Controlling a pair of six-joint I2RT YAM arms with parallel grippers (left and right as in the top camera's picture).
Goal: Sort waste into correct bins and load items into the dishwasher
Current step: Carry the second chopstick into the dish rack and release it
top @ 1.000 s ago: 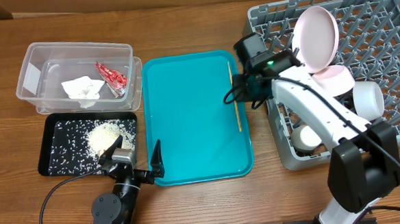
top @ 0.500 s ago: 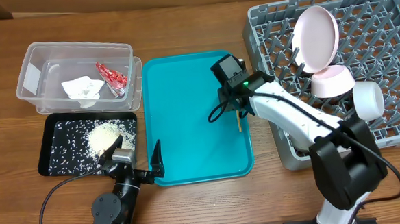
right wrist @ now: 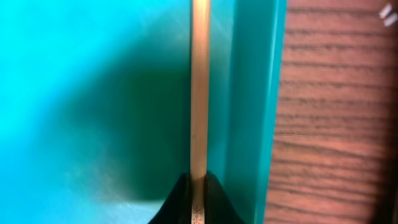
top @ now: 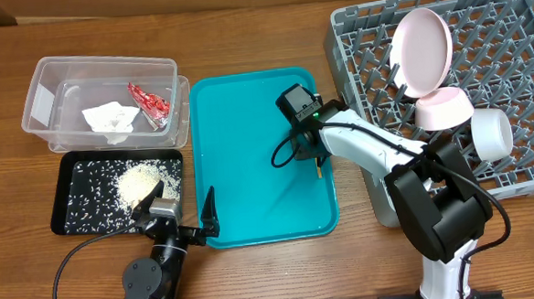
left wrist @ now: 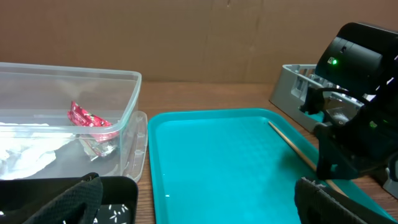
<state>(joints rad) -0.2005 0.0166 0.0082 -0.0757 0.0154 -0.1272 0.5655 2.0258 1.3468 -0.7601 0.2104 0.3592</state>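
Observation:
One thin wooden chopstick lies along the right side of the teal tray, mostly hidden under my right arm. My right gripper is low over it. In the right wrist view the fingers press on both sides of the chopstick. My left gripper is open and empty at the tray's front left corner. The red wrapper and white napkin lie in the clear tub. The rice heap sits in the black tray. The dish rack holds the pink plate and a pale bowl.
A white cup-like piece lies on its side in the rack. The tray's raised right rim runs close beside the chopstick, with bare wood table beyond. The left wrist view shows the tub, wrapper and chopstick.
My right arm has swung left from the rack's edge onto the teal tray and come down over the chopstick. The left arm has not moved.

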